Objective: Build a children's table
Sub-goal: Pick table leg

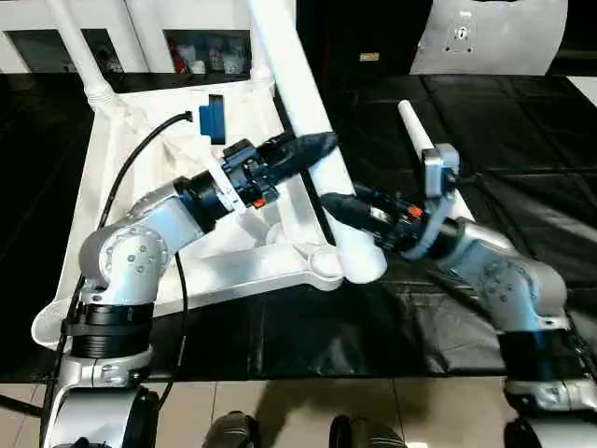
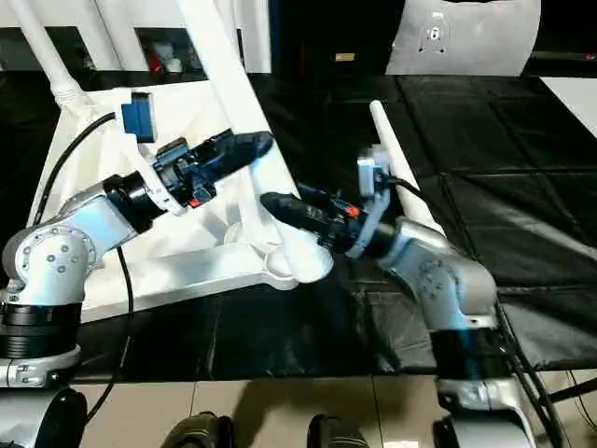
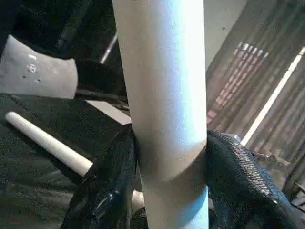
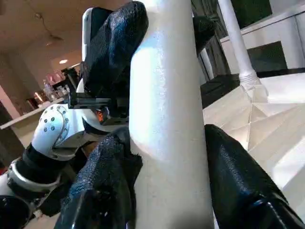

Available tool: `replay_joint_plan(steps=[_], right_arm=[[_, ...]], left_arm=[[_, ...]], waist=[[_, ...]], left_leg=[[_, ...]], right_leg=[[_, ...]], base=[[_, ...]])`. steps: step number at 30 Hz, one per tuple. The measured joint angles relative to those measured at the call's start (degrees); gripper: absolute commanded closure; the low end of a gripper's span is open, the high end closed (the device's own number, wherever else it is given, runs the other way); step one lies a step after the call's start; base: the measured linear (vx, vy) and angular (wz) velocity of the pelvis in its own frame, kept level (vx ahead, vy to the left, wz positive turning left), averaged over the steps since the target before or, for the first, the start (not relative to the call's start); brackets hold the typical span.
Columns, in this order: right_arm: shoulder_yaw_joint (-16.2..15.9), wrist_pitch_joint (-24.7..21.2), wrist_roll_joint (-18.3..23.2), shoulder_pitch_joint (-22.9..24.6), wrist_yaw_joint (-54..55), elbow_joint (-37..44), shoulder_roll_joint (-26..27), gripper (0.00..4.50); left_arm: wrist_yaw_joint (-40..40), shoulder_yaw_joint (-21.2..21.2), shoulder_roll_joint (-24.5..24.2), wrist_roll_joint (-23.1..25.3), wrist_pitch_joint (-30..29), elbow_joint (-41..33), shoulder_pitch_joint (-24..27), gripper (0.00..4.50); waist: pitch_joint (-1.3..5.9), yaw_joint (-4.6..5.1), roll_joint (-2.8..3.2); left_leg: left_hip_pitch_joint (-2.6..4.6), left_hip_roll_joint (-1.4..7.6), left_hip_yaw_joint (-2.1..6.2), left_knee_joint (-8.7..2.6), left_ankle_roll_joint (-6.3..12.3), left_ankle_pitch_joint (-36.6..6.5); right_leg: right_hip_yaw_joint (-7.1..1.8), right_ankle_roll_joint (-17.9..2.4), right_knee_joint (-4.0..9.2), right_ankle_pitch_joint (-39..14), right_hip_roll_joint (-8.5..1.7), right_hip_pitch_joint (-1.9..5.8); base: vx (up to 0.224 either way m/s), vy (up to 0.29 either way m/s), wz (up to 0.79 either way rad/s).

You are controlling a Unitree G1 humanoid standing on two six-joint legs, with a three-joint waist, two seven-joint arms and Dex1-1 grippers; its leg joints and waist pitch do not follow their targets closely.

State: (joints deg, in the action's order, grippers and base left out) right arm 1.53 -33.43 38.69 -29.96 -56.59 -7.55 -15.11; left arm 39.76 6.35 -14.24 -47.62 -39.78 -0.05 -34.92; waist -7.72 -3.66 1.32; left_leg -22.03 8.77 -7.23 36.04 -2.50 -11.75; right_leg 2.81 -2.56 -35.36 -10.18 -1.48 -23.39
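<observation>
Grippers hold one white table leg (image 1: 312, 140) together. The right gripper (image 1: 338, 203) is closed on the leg low down, just above the near corner socket (image 1: 326, 264) of the upside-down table top (image 1: 140, 159). The left gripper (image 1: 317, 145) is closed on the same leg higher up. The leg leans away from the robot. Another leg (image 1: 417, 131) lies loose on the black work surface (image 1: 504, 140), right of the top. A third leg (image 1: 79, 47) stands in the far left corner. Behind is a white cabinet (image 1: 140, 37).

L gripper (image 1: 312, 147) clamped round leg (image 1: 297, 103); R gripper (image 1: 334, 203) clamped lower; forearms converge.
</observation>
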Motion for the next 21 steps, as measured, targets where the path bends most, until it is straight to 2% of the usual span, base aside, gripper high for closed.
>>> replay_joint_plan(steps=[2,3,10,11,12,16,18,21], right_arm=[[0.18,1.07,-1.30,-0.44,1.98,-0.84,-0.11,1.93],[0.18,1.97,-1.79,-0.45,2.47,-1.23,-0.05,1.62],[0.55,4.75,-3.38,-0.48,3.54,-2.25,0.04,1.08],[0.73,4.78,-3.38,-0.51,3.70,-2.25,0.06,1.04],[0.95,4.78,-3.37,-0.62,4.06,-2.22,0.05,0.77],[1.41,3.55,-3.32,-1.35,5.65,-0.81,-0.94,0.57],[1.41,3.36,-3.37,-1.42,5.82,0.28,-1.50,0.24],[0.81,2.08,-4.25,-1.47,6.14,0.91,-3.47,0.16]], left_arm=[[-0.77,0.09,-0.36,1.44,1.00,0.38,-0.45,2.65],[-0.92,0.06,-0.72,2.34,1.64,0.43,-0.66,2.65],[-1.50,-0.47,-2.14,6.36,4.40,1.48,-2.13,2.66],[-1.78,-0.85,-2.57,7.06,4.43,1.48,-2.36,2.66],[-2.09,-1.51,-3.29,8.08,4.39,1.48,-2.58,2.66],[-3.54,-4.56,-4.88,12.50,4.35,1.47,-2.99,2.66],[-3.62,-5.18,-5.00,13.37,4.35,1.45,-2.99,2.66],[-3.62,-5.96,-5.41,14.04,4.35,1.05,-3.16,2.66]], waist=[[0.00,0.02,0.00],[0.00,-0.04,0.00],[0.00,0.03,0.00],[0.00,0.05,0.00],[0.00,0.08,0.00],[0.00,0.09,0.00],[0.00,0.10,0.00],[0.00,0.05,0.00]], left_leg=[[0.00,0.01,0.00,0.01,-0.01,0.02],[0.00,0.01,0.00,0.02,-0.01,0.03],[-0.01,0.01,-0.01,0.04,0.00,0.03],[0.00,0.01,-0.01,0.04,0.00,0.03],[0.00,0.02,-0.01,0.03,0.00,0.03],[-0.01,0.02,-0.02,0.04,0.00,0.03],[-0.01,0.02,-0.02,0.04,0.00,0.03],[-0.02,0.02,-0.03,0.04,0.01,0.03]], right_leg=[[0.01,0.00,0.01,0.04,0.00,0.00],[0.01,0.01,0.01,0.04,0.00,0.00],[0.00,0.01,0.01,0.06,-0.01,0.00],[0.00,0.01,0.01,0.06,-0.01,0.00],[0.00,0.01,0.00,0.06,-0.01,0.00],[0.00,0.01,0.01,0.06,-0.01,0.00],[0.00,0.01,0.02,0.06,-0.01,0.00],[0.00,0.01,0.02,0.06,-0.01,-0.01]], base=[[0.000,0.000,0.00],[0.000,0.000,0.00],[0.000,0.000,0.00],[0.000,0.000,0.00],[0.000,0.000,0.00],[0.000,0.000,0.00],[0.000,0.000,0.00],[0.000,0.000,0.00]])
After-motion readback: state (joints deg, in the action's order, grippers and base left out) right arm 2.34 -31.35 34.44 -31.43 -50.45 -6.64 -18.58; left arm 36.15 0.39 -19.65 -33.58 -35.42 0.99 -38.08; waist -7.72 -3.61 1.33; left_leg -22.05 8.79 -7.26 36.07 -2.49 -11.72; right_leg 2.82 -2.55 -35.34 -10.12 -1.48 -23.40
